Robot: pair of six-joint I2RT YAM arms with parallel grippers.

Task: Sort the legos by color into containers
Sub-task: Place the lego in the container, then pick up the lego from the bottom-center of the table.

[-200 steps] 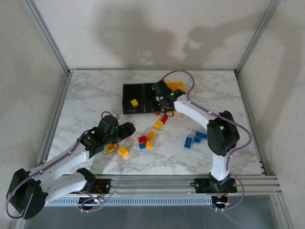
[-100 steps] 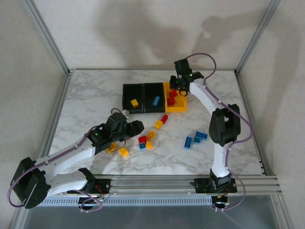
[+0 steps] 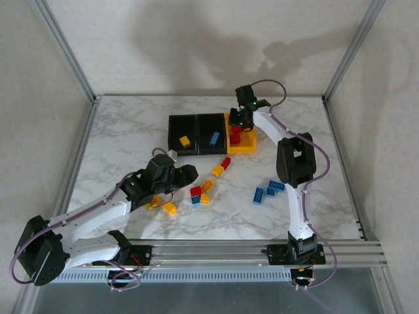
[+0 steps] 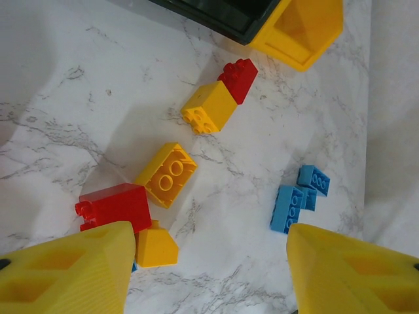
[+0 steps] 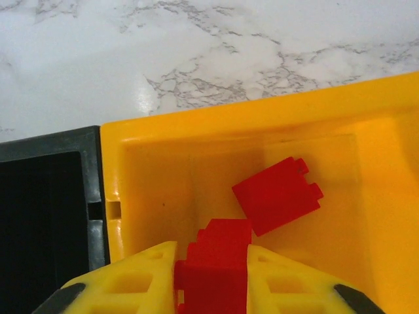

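Right, status: right jaws clamped on a red lego, positioned over the yellow bin. A second red lego lies on that bin's floor, just beyond the held one. The yellow bin is the right end of the row. The middle black bin holds a blue lego, and the left black bin holds a yellow lego. Left jaws gaping, nothing between them, hovering over the counter above the loose pile: a red brick, a yellow brick, and a yellow-and-red pair touching each other nearer the bins. The blue cluster sits apart on the right.
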